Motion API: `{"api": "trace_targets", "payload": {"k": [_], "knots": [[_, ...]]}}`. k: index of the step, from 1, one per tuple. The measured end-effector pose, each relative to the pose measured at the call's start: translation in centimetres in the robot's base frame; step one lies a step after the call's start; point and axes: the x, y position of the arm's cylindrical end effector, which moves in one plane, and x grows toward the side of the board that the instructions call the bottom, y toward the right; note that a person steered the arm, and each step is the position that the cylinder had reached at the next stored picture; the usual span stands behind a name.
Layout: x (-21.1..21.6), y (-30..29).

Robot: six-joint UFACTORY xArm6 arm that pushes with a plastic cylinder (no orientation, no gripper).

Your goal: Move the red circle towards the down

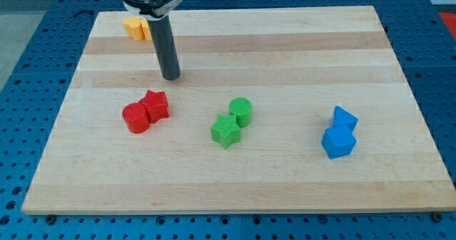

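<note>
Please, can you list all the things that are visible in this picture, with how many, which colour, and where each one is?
wooden board: 1, light wood, fills most of the view.
red circle: 1, red, left of centre, touching the red star.
red star: 1, red, at the circle's upper right.
green circle: 1, green, centre.
green star: 1, green, touching the green circle from below-left.
blue blocks: 2, blue, at the right, touching.
yellow blocks: 2, yellow-orange, top left, partly hidden.
my tip: 1, dark rod, above the red pair, apart from them.

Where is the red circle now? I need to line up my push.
The red circle sits left of centre on the board, touching the red star to its upper right; my tip is above both.
</note>
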Motion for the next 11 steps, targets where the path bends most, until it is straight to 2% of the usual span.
{"api": "trace_targets", "payload": {"k": [4,8,11], "knots": [[0.2,-5.2],[3.6,-6.0],[4.1,-6.0]]}}
